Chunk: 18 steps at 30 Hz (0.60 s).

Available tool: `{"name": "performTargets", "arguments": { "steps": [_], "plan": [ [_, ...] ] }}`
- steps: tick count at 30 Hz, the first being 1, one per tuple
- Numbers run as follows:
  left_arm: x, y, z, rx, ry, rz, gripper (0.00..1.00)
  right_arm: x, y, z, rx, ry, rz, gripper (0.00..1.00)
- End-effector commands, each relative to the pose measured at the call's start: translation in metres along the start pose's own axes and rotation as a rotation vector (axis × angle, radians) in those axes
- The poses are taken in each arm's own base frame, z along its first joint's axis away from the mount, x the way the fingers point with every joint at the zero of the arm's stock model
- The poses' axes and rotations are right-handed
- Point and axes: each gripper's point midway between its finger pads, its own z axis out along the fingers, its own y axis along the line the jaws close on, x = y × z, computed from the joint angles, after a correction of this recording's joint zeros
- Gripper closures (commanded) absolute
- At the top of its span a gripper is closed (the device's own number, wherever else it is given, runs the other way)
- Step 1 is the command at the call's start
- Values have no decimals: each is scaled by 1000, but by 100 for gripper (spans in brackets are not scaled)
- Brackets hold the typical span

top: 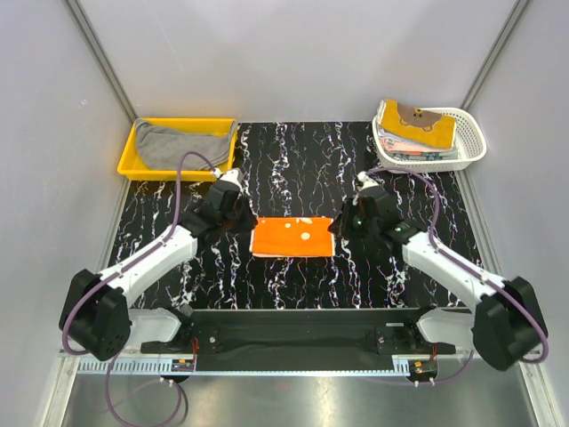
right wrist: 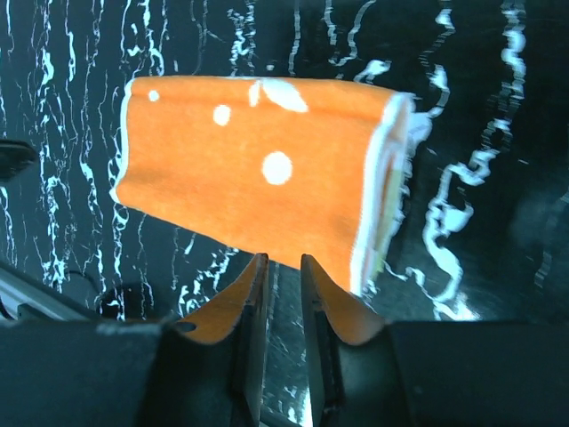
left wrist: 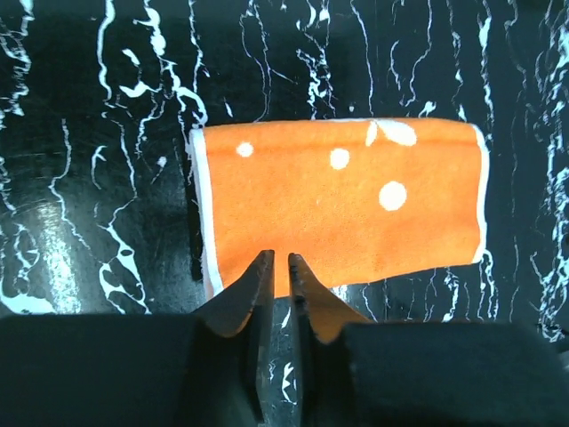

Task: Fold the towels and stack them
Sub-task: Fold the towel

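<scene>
Folded orange towel lies at centre, left gripper at its 9 o'clock, right gripper at 3, both jaws barely parted, holding nothing. A grey towel in yellow tray at 10 o'clock; stacked towels in white basket at 2

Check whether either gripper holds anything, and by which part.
Nothing is held. The left gripper and the right gripper are slightly open at opposite ends of the folded orange towel, which lies free on the table.
</scene>
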Motion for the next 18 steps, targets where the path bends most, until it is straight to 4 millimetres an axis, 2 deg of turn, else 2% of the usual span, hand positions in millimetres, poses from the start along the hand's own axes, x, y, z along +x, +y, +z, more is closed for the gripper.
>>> {"name": "performTargets", "arguments": {
  "steps": [1, 3, 4, 6, 11, 16, 18],
  "plan": [
    [11, -4, 14, 9, 55, 16, 86, 6, 22, 18, -33, 54, -4, 73],
    [29, 7, 26, -26, 104, -1, 90, 25, 22, 31, -54, 118, 23, 73],
    [34, 10, 29, -37, 113, -5, 92, 26, 23, 36, -68, 109, 31, 73],
    [55, 25, 39, -78, 163, -13, 94, 46, 8, 46, -37, 150, 60, 74],
    [84, 44, 54, -124, 218, -29, 99, 81, -24, 58, 42, 215, 84, 75],
    [87, 47, 53, -133, 223, -25, 99, 84, -28, 52, 58, 210, 93, 75],
    [80, 44, 51, -127, 210, -14, 98, 73, -24, 46, 58, 178, 88, 74]
  ]
}}
